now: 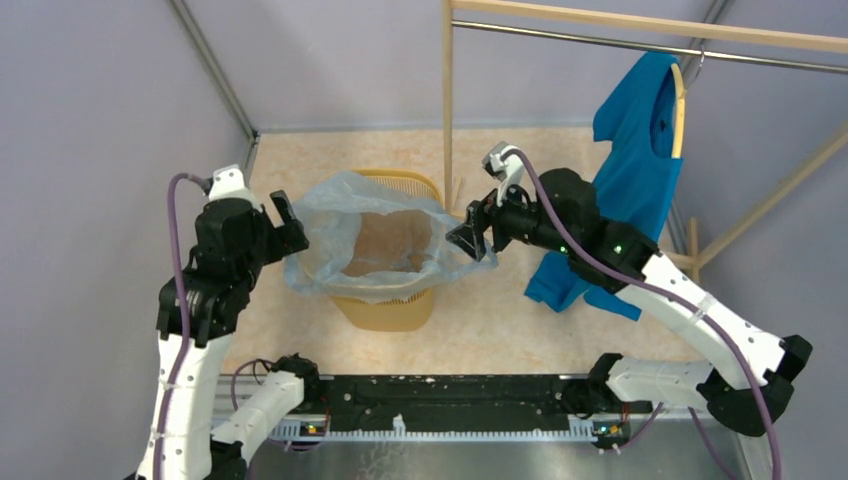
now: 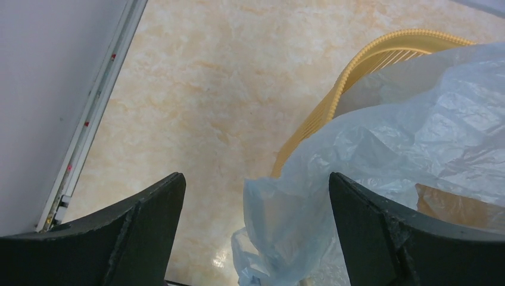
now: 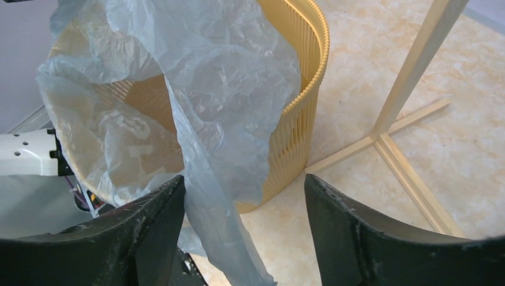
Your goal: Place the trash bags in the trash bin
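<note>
The yellow mesh trash bin (image 1: pixel 385 305) stands on the beige floor between my arms. A pale blue translucent trash bag (image 1: pixel 370 235) lies inside it with its mouth spread over the rim. My left gripper (image 1: pixel 287 222) is open at the bag's left edge. In the left wrist view the trash bag (image 2: pixel 405 137) bulges over the bin rim (image 2: pixel 357 65), and a loose fold hangs between the open gripper (image 2: pixel 256 179). My right gripper (image 1: pixel 470 238) is open at the right edge. There a strip of bag (image 3: pixel 226 89) hangs past the bin (image 3: pixel 298 119), brushing one finger of the gripper (image 3: pixel 244 179).
A bright blue shirt (image 1: pixel 640 150) hangs from a hanger on a wooden clothes rack at the back right. The rack's upright post (image 1: pixel 447 110) stands just behind the bin, and its base bars (image 3: pixel 411 173) lie on the floor to the right. Grey walls close in on both sides.
</note>
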Tool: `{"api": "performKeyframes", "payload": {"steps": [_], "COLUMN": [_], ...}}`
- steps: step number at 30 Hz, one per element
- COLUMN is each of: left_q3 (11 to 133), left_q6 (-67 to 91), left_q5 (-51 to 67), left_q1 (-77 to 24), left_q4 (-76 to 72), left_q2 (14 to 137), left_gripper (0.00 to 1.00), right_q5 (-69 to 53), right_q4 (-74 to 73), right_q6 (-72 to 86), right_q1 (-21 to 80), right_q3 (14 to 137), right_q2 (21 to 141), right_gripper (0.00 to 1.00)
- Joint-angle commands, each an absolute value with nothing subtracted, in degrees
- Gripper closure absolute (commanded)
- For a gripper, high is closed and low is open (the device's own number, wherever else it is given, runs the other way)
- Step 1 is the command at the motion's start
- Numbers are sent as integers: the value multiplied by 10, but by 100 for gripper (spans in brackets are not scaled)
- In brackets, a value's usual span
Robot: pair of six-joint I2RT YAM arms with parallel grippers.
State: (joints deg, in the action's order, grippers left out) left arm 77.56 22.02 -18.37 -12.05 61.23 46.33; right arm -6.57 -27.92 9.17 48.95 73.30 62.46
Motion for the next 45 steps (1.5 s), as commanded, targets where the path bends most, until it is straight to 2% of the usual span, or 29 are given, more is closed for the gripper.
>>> {"api": "performKeyframes", "payload": {"steps": [1, 5, 9, 12, 15, 23, 31, 33, 41, 43, 45], "left_q3": [786, 796, 818, 801, 790, 811, 817, 816, 814, 813, 811], "left_q6": [188, 181, 169, 144, 155, 171, 168, 167, 143, 138, 133], "left_q5": [-188, -180, -137, -86, -103, -170, -193, -205, -227, -236, -245], "left_q1": [-120, -120, -120, -120, -120, -120, -120, -120, -120, -120, -119], "left_q4": [546, 535, 579, 576, 571, 513, 477, 469, 431, 424, 418], "left_q2": [456, 474, 481, 457, 458, 498, 545, 556, 608, 620, 630], "left_gripper": [5, 11, 2, 1, 2, 23, 47, 51, 52, 55, 59], "right_q5": [-79, -47, -45, -44, -46, -2, 32, 36, 27, 24, 24], "right_q4": [-217, -204, -198, -183, -172, -167, -152, -148, -114, -102, -92], "right_q6": [102, 114, 117, 122, 127, 147, 155, 156, 154, 153, 150], "right_q1": [486, 486, 486, 486, 486, 485, 472, 462, 434, 430, 427], "right_q3": [776, 790, 795, 783, 780, 781, 787, 788, 783, 782, 782], "right_q2": [645, 668, 672, 668, 672, 682, 707, 715, 748, 756, 765], "right_gripper": [32, 46, 45, 44, 48, 80, 100, 100, 100, 92, 92]}}
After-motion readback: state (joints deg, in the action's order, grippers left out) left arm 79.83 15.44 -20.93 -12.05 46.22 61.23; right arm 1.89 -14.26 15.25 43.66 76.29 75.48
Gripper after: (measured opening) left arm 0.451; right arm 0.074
